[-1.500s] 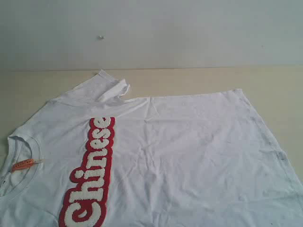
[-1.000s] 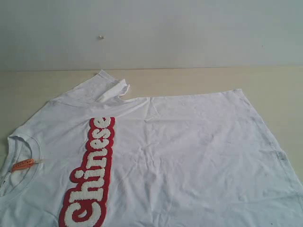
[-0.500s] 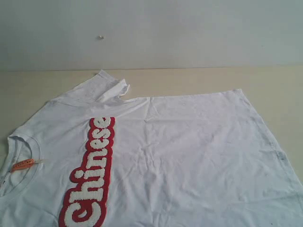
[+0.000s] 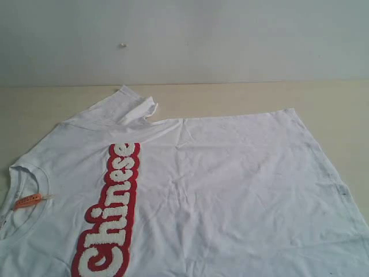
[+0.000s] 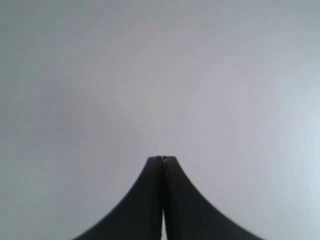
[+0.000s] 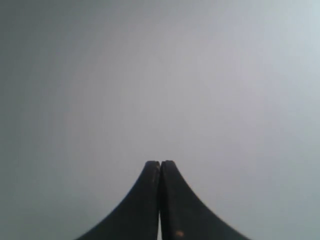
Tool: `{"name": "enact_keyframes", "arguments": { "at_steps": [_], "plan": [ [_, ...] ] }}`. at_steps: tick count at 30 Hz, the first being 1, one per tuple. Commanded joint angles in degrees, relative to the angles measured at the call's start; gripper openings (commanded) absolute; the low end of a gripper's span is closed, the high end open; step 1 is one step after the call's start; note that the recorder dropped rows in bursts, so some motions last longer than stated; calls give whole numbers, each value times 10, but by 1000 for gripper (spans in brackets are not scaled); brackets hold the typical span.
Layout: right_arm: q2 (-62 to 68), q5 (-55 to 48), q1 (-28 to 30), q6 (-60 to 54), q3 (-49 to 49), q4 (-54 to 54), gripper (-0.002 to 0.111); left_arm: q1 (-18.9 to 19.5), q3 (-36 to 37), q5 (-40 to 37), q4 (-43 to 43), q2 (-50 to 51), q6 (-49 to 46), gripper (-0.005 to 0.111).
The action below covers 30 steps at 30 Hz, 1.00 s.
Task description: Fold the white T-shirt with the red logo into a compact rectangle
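**Garment:** the white T-shirt [image 4: 230, 190] lies face up and spread flat on the table [image 4: 230, 95], with no fold made yet. Its far sleeve [image 4: 130, 104], partly doubled over itself, reaches close to the table's far edge. The near part of the shirt runs out of view. Red-outlined lettering [image 4: 112, 219] and an orange neck tag [image 4: 27, 201] are visible.

**Handling, as judged:** light, limp cotton, liable to sag and wrinkle. The fuzzy lettering looks thicker and may resist a crease. The best hold is a pinch at the hem corner [image 4: 290, 111] or the sleeve edge.

**Hands:** the left hand [image 5: 162, 158] and right hand [image 6: 160, 162] each have their fingers pressed together on nothing. Neither appears in the exterior view.

**Surface:** a pale, matt beige table.

**Room:** a plain grey-white wall [image 4: 230, 40] stands behind the far edge.
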State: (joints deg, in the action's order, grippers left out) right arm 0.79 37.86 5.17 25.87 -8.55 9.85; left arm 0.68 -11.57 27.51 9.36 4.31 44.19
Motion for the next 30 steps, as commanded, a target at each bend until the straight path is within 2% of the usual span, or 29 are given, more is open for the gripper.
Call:
{"name": "enact_keyframes", "arguments": {
  "at_steps": [1, 4, 7, 10, 15, 17, 19, 20, 21, 22, 23, 24, 26, 27, 30],
  "plan": [
    [54, -164, -1, 19, -147, 8, 0, -3, -162, -85, 228, 92, 156, 0],
    [113, -279, -1, -3, -249, 14, 0, -3, -253, -146, 336, 160, 207, 0],
    [182, -404, -1, -58, -341, 18, 0, -3, -317, -226, 401, 233, 244, 0],
    [296, -549, -1, -125, -433, 18, 0, -3, -344, -275, 438, 338, 244, 0],
    [435, -662, -1, -200, -494, 14, 0, -14, -344, -351, 439, 481, 207, 0],
    [495, -669, -1, -208, -506, 13, 0, -35, -356, -402, 421, 585, 118, 0],
    [561, -678, -1, -243, -521, 2, 0, -57, -407, -464, 288, 685, -67, 0],
    [613, -710, -1, -284, -542, -23, 0, -66, -459, -509, 111, 746, -264, 0],
    [641, -736, -1, -310, -560, -38, 0, -66, -492, -550, -1, 778, -387, 0],
    [688, -782, -1, -345, -596, -70, 0, -62, -550, -620, -165, 824, -581, 0],
    [722, -825, -1, -386, -625, -98, 0, -54, -594, -720, -258, 857, -715, 0],
    [764, -869, -1, -432, -662, -139, 0, -43, -650, -848, -333, 897, -808, 0],
    [809, -927, -1, -484, -698, -164, 0, -36, -702, -975, -340, 940, -862, 0],
    [837, -953, -1, -518, -710, -165, 0, -38, -716, -975, -327, 952, -891, 0],
    [871, -978, -1, -644, -696, -170, 3, -55, -696, -975, -272, 952, -1002, 0]
  ]
}}
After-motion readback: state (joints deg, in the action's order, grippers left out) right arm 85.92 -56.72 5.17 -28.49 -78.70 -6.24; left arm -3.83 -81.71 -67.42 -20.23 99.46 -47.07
